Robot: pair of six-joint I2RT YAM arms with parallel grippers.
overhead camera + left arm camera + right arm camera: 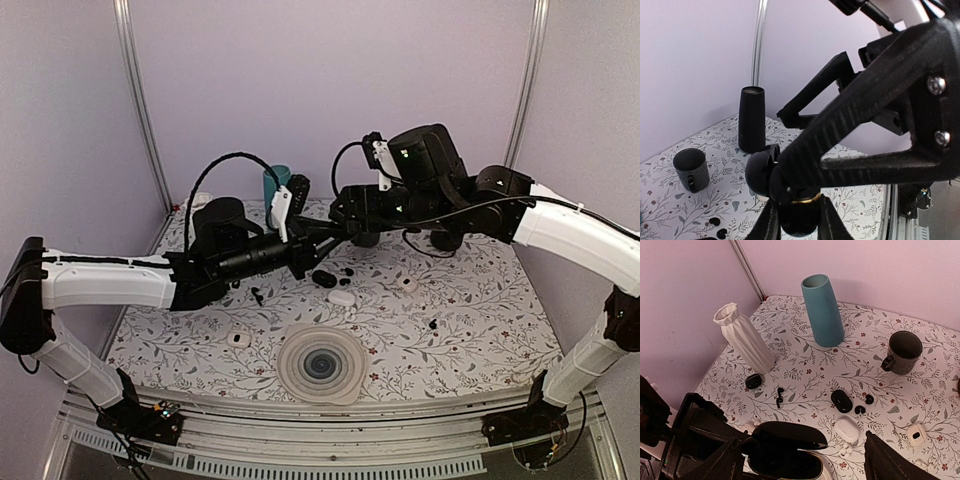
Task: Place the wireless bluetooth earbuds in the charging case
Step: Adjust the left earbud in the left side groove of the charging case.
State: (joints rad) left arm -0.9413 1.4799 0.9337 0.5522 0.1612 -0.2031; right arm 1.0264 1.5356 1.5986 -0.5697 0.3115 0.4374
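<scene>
A glossy black charging case (785, 452) hangs in the air with its lid (790, 435) up. My left gripper (797, 227) is shut on its lower half (799, 217). The inside is too dark to tell what it holds. My right gripper (805, 465) is open just above the case, one finger on each side, touching nothing. In the top view the two grippers meet over the middle of the table, left gripper (322, 240) and right gripper (352, 222). Two black earbuds (864, 404) and small white earbuds (845, 449) lie on the cloth below.
On the flowered cloth lie a closed black case (841, 401), a white case (846, 429), a small black case (753, 381) and black stemmed earbuds (779, 396). At the back stand a teal vase (822, 310), a white ribbed vase (744, 337), a dark mug (903, 352) and a black vase (751, 119). A ribbed round mat (321, 364) lies near the front.
</scene>
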